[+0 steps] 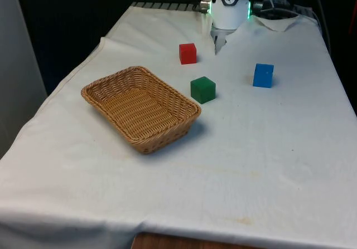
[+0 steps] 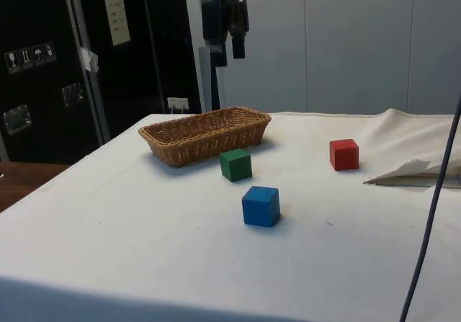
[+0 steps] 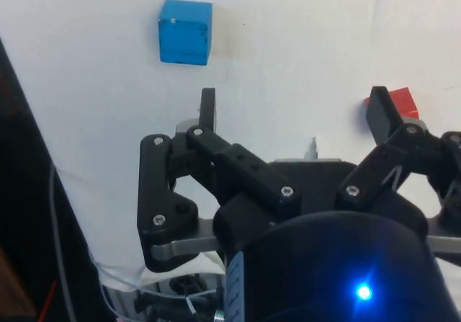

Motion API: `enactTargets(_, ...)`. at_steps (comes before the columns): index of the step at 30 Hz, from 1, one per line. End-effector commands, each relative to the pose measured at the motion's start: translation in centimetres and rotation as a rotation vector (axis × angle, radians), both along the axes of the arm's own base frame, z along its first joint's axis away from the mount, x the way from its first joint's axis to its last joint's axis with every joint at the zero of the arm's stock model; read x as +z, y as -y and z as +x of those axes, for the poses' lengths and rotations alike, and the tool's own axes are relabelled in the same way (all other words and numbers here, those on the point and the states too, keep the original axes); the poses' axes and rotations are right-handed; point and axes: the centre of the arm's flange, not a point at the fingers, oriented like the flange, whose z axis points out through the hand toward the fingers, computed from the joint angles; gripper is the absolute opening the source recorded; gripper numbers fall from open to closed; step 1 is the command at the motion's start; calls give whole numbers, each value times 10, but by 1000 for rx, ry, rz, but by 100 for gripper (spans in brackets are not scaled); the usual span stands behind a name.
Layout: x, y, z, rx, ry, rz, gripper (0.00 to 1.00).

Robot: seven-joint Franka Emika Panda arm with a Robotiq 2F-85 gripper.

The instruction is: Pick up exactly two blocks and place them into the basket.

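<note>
One wicker basket (image 1: 139,107) sits empty toward the near part of the surface (image 1: 234,165), left of the front view's centre. Three blocks lie beyond it: one green block (image 1: 202,89) just beside its far corner, one blue block (image 1: 263,75), one red block (image 1: 188,53) farthest. The end effector (image 3: 295,117) hangs high near the far edge, fingers spread and holding nothing; the blue and red blocks lie below it, toward the basket.

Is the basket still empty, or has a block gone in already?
Empty. The basket shows only bare wicker inside, and the red block, green block and blue block all sit on the cloth.
</note>
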Motion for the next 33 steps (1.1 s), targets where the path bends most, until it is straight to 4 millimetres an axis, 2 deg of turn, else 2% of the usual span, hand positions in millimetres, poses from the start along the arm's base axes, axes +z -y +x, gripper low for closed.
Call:
enactTargets(1,-5,-1,-4,-12,8,-10,100)
enactTargets(9,-39,-8,-21,-39,-3,-13,100)
enactTargets(14,-52,-14,-28,-36,-13,-4,100)
enactTargets(22,-79,-43,-46,-32,16,-14,100)
enactTargets(23,-76,-39,-45,-28,5,-10,100)
enactTargets(26,-91,-55,-51,-26,23,-14,100)
enactTargets(30,-105,-66,-56,-16,26,-15,100)
enactTargets(31,-102,-63,-55,-14,19,-20,100)
enactTargets(33,-111,-71,-57,-11,30,-15,100)
